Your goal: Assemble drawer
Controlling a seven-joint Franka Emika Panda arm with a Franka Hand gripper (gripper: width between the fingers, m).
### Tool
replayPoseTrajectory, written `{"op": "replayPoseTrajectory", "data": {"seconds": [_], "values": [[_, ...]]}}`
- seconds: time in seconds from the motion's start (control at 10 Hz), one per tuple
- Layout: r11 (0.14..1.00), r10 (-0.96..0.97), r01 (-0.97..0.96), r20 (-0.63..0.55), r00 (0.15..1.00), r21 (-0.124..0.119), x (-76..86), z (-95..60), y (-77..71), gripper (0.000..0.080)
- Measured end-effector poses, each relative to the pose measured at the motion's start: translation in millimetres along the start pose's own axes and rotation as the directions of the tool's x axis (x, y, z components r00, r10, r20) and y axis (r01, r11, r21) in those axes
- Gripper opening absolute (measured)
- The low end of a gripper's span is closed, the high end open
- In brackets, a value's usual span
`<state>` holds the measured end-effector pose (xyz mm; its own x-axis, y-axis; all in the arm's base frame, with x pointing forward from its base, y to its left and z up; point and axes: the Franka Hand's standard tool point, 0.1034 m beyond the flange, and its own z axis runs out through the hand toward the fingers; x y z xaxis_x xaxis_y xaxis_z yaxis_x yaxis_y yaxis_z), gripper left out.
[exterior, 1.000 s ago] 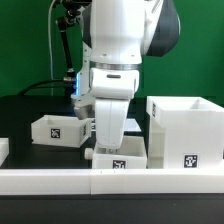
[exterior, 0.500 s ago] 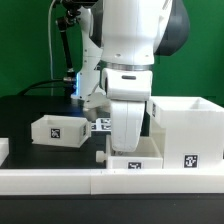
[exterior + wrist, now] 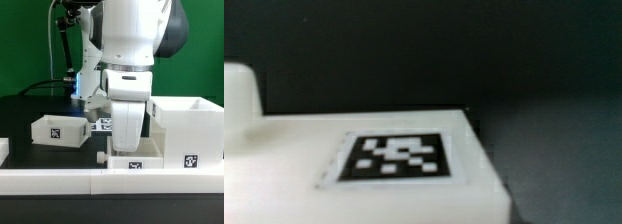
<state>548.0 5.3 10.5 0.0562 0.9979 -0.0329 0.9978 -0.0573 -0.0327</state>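
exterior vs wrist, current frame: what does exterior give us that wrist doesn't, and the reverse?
Exterior only: the arm, the tall casing on the exterior view's right, a second tray on its left, and the border rail in front.
Wrist only: a close look at one tag on a white face, its pattern clear.
Both: the dark table, and most likely the tray under the arm, which the wrist view seems to show close up.

A robotics lab: green backdrop (image 3: 25,40), black tabletop (image 3: 18,112).
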Motion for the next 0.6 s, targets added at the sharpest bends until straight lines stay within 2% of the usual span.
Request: {"op": "replayPoseTrajectory", "data": {"seconds": [0.6], "values": [[1.0, 0.002, -0.002, 0.011, 1.0, 0.002, -2.4, -0.7, 0.9, 0.0041]]}}
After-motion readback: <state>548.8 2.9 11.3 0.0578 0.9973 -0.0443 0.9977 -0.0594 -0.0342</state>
